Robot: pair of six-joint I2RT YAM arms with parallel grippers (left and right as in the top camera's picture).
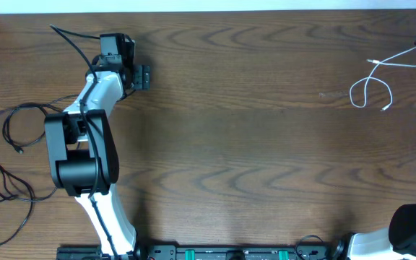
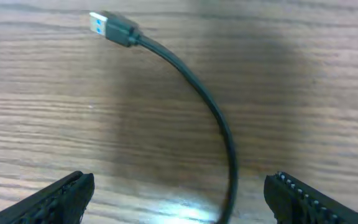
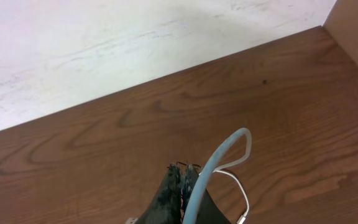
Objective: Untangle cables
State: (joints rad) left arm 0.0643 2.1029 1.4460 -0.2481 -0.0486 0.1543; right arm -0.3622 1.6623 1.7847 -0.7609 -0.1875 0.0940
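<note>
A black cable (image 2: 219,118) with a blue-tipped USB plug (image 2: 112,28) lies on the wooden table. It runs down between the jaws of my left gripper (image 2: 179,202), which is open and does not touch it. In the overhead view the left gripper (image 1: 115,45) is at the far left, and this cable's end (image 1: 52,29) points away from it. More black cables (image 1: 9,148) lie looped at the left edge. My right gripper (image 3: 184,177) is shut on the white cable (image 3: 225,152), which loops over the table at the far right (image 1: 370,83).
The left arm's white and black body (image 1: 85,144) stretches over the left part of the table. A pale wall (image 3: 104,43) borders the table's far edge. The right arm's base (image 1: 410,227) sits at the bottom right.
</note>
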